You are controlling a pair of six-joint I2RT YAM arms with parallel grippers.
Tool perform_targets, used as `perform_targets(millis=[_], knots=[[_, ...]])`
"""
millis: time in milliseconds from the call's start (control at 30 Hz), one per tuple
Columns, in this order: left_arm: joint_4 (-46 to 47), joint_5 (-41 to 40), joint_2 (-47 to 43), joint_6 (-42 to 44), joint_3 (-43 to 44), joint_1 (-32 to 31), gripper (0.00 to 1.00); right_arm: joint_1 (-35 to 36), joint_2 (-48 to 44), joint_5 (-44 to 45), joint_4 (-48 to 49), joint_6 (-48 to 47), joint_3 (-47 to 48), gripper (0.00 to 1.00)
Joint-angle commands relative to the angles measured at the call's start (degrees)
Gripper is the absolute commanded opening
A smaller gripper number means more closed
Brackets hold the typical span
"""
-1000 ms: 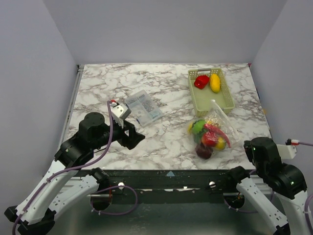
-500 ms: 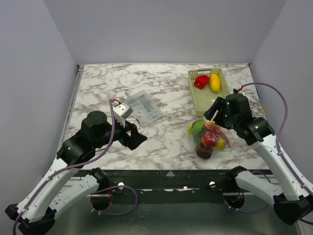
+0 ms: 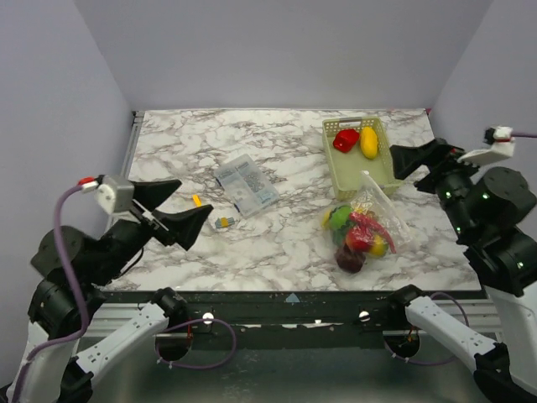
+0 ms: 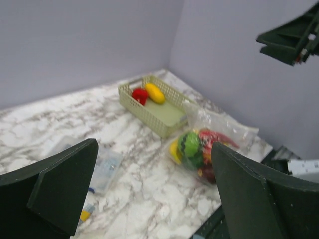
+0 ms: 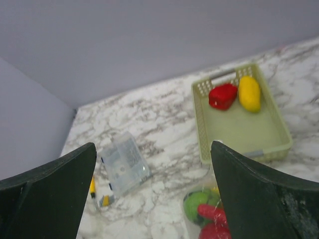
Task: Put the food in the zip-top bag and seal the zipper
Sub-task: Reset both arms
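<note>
Gripper report, starting far to the left of the pale green basket [image 3: 362, 176]: the left gripper [image 3: 178, 211] hangs above the marble table [image 3: 285, 143] with its jaws spread wide and nothing between them. Just basket-ward of it, two small yellow-orange bits [image 3: 221, 222] lie on the marble, too small to identify. Next, also left of the basket, a flat packet [image 3: 245, 185] with blue-grey print lies at a slant.

Now the basket itself, and there's food in it: a red piece [image 3: 345, 139] and a yellow piece [image 3: 368, 142] sit side by side at its far end. Right up against the basket's near end lies the zip-top bag [image 3: 382, 206], clear and crinkled, and it's loaded. There's a green piece [image 3: 339, 218], red and yellow ones beside it, and a dark maroon piece [image 3: 349, 259] at the end farthest from the basket. The zipper? Can't tell from here whether it's pressed shut.

Finally, just right of the basket and up in the air, the right gripper [image 3: 406, 166] has its jaws wide apart as well, gripping nothing. Its wrist view looks down on the basket right of centre, beyond the right-hand finger.
</note>
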Motion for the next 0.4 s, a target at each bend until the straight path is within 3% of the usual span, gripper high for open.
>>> perform_targets(millis=[0,133,367], knots=[[10.78,-11.82,-4.47,1.47,-0.39,-0.18,0.99,-0.03,-2.21,9.81,2.51,-5.85,6.08,0.99],[17.54,-13.70,-6.34,3.55,-2.24,-0.13,0.99,-0.06,-3.79,13.56,1.84,-8.03,9.07,0.99],[17.75,-15.23,-6.30,4.66,-2.68,-0.13,0.99,-0.07,-6.78,14.62,0.32,-8.28,7.85,0.99]])
